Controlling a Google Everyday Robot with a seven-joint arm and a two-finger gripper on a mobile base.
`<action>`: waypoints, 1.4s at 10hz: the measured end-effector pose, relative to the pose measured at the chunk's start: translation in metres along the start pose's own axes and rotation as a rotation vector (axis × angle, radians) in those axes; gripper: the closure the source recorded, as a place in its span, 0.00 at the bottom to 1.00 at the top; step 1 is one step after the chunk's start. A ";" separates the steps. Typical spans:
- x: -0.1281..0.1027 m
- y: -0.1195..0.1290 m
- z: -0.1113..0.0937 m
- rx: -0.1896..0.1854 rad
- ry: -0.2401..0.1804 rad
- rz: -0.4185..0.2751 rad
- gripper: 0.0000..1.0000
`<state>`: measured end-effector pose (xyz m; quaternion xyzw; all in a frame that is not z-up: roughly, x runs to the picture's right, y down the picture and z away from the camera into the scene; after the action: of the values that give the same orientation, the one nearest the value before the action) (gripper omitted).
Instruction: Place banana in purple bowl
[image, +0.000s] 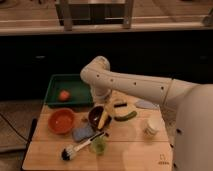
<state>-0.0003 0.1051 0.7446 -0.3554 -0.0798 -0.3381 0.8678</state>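
Observation:
The banana (102, 120) is a slim yellow fruit lying tilted inside the purple bowl (95, 114), a dark round bowl in the middle of the wooden table. My gripper (106, 105) hangs at the end of the white arm, well above the bowl and the banana. It does not touch the banana.
An orange bowl (62, 121) sits left of the dark bowl. A green tray (75, 81) with a red-orange fruit (64, 95) is at the back left. A green curved vegetable (125, 116), white cup (151, 127), blue sponge (82, 132), brush (80, 148) and green cup (99, 145) lie around.

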 end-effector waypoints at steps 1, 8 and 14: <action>0.000 0.000 0.000 0.000 0.000 0.000 0.20; 0.000 0.000 -0.001 0.001 0.001 0.000 0.20; 0.000 0.000 -0.001 0.001 0.001 0.000 0.20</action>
<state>-0.0002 0.1044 0.7441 -0.3548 -0.0795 -0.3382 0.8680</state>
